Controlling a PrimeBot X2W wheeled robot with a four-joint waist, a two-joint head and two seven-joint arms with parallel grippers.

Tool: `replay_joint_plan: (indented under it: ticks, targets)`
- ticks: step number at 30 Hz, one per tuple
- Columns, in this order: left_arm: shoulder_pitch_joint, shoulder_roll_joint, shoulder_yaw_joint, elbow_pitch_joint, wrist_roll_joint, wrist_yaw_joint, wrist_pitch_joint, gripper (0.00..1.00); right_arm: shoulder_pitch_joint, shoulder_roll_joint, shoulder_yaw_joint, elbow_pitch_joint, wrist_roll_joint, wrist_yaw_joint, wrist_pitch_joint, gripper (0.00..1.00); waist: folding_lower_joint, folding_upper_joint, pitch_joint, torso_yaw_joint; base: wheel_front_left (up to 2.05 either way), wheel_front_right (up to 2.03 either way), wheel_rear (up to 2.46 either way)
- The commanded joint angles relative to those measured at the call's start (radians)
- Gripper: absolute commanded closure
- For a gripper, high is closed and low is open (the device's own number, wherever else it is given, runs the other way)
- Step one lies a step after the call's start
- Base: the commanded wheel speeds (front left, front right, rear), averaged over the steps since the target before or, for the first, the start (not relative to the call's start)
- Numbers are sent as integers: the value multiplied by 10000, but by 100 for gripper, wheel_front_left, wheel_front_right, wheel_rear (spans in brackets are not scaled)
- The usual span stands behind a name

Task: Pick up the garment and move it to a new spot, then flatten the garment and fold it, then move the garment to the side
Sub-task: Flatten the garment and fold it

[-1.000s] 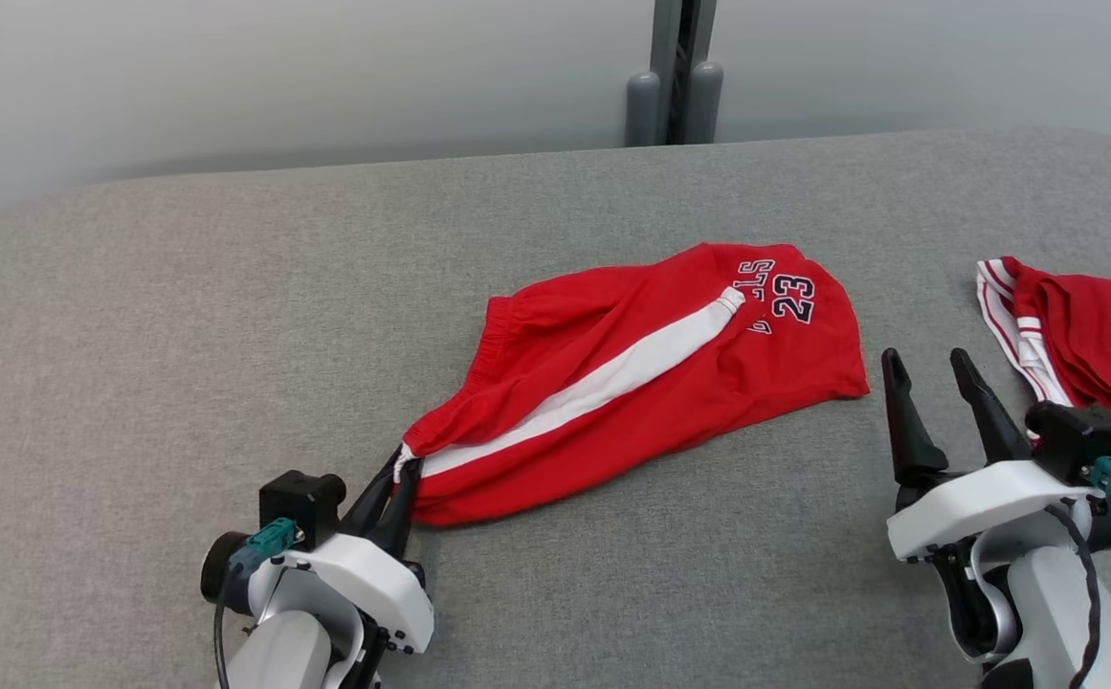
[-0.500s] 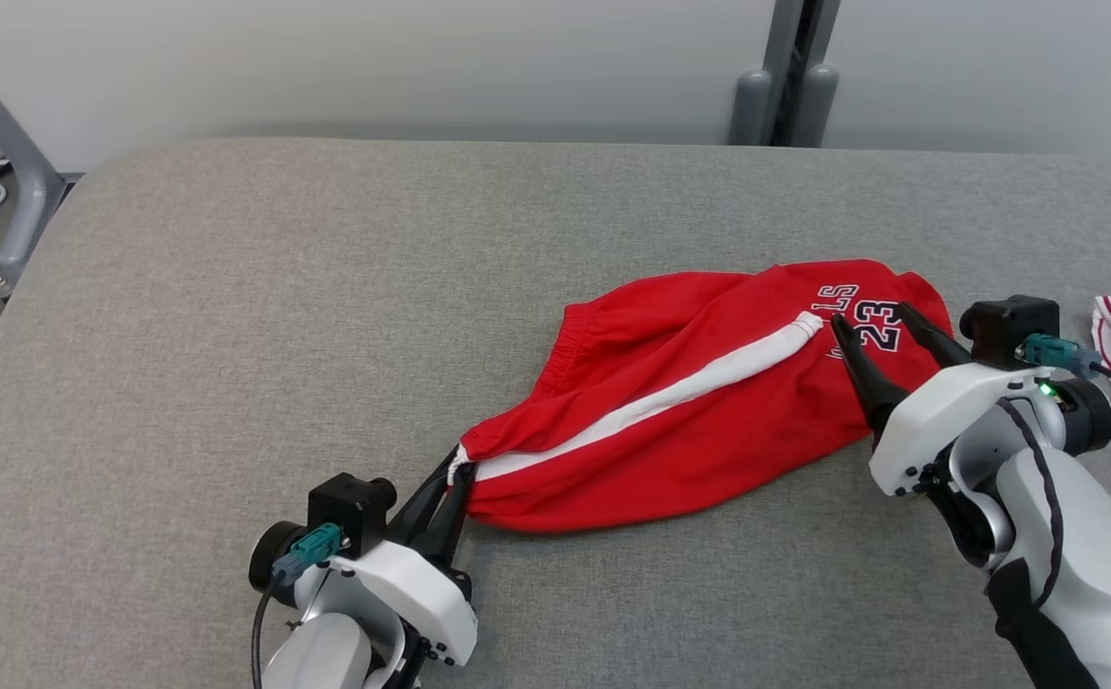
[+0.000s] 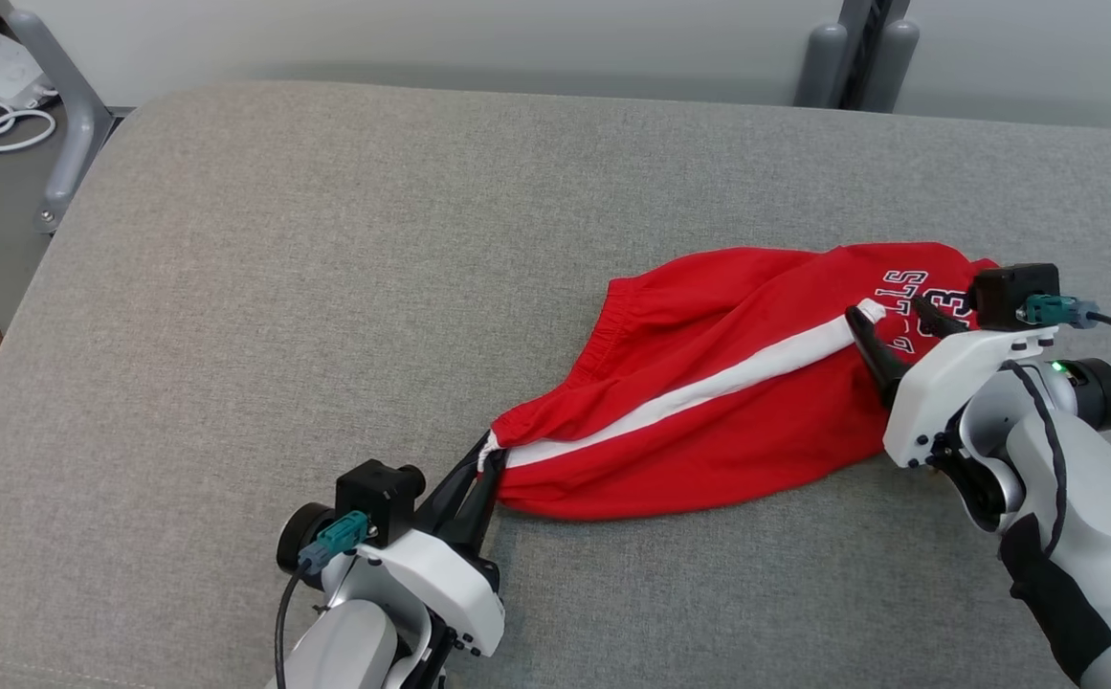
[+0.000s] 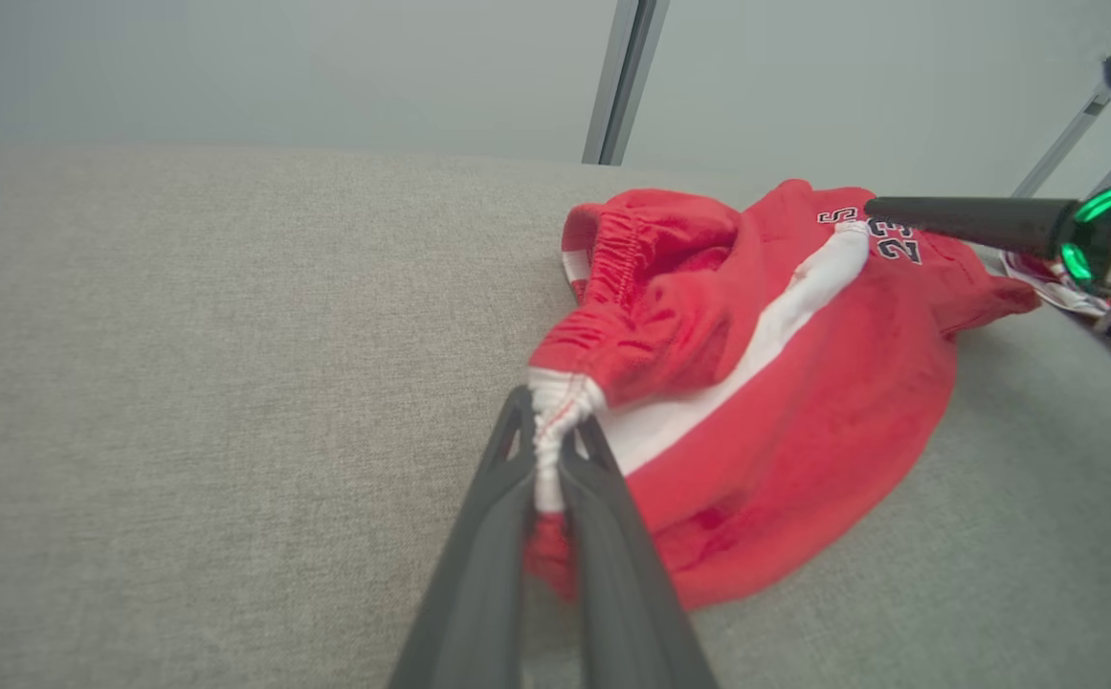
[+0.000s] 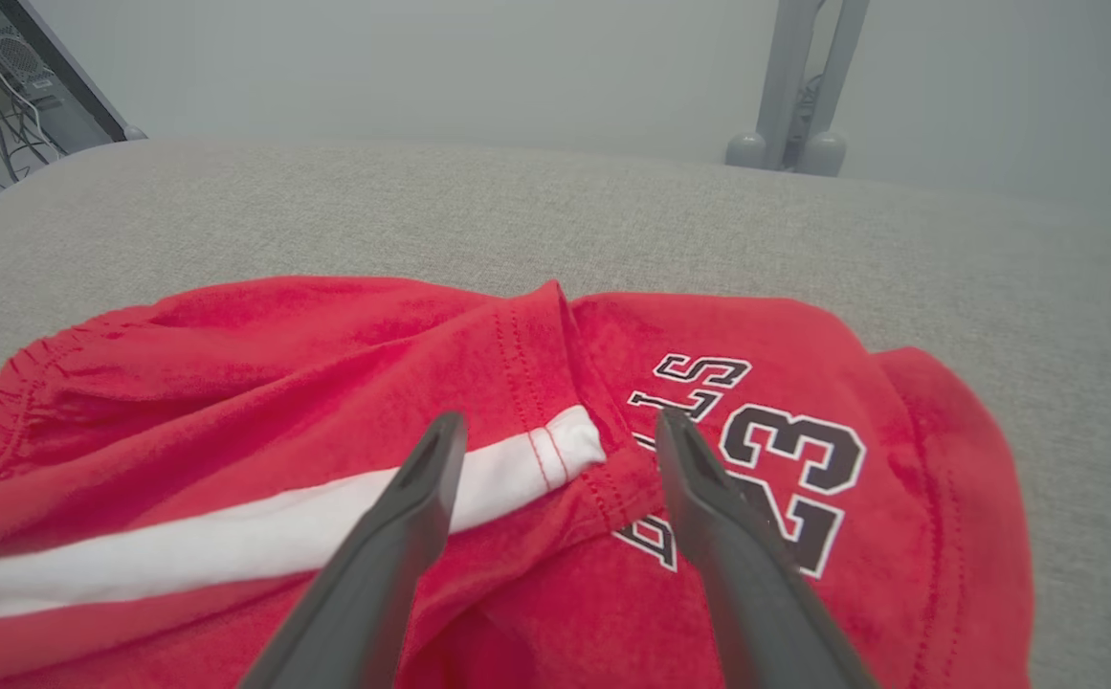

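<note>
The grey padded table (image 3: pixel 325 287) is taking up most of the head view. The red garment (image 3: pixel 708 450), a pair of shorts, is lying crumpled on it, toward 4 o'clock from the view's centre. The cloth is stretching from its 8 o'clock corner up to its 2 o'clock end. The left gripper (image 3: pixel 484 448) is sitting at that 8 o'clock corner, its fingers pinching tight on the bunched waistband corner (image 4: pixel 555 402). The right gripper (image 3: pixel 885 311) is hanging over the garment's 2 o'clock end with its fingers spread wide and holding nothing. Whether its tips are touching the cloth cannot be told. A white stripe (image 3: pixel 708 388) is running along the garment from 8 o'clock to 2 o'clock and ending between the right gripper's fingers. A black-and-white print (image 5: pixel 794 459) reading 23 is lying at 3 o'clock of the stripe's end.
</note>
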Motion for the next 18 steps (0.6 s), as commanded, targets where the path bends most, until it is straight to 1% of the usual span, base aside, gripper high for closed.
replay_joint_plan:
  ticks: [1,15,16,17,18]
  targets:
    - [-139,37,-33,-63,-93,43,-31,100,-137,-78,135,107,121,0,31,0,0,0,31,20,0,0,0]
    - [-337,36,-447,-203,-361,215,-32,100,-638,-179,1398,884,1043,0,-179,0,0,0,194,182,0,0,0]
    - [-348,36,-458,-204,-370,223,-34,100,-671,-194,1479,921,1109,0,-200,8,0,0,214,196,0,0,0]
    - [-362,34,-469,-206,-385,223,-32,100,-694,-209,1547,952,1164,0,-213,47,0,0,230,208,0,0,0]
    - [-368,36,-474,-204,-365,235,-32,100,-713,-216,1610,981,1225,0,-219,70,0,0,236,216,0,0,0]
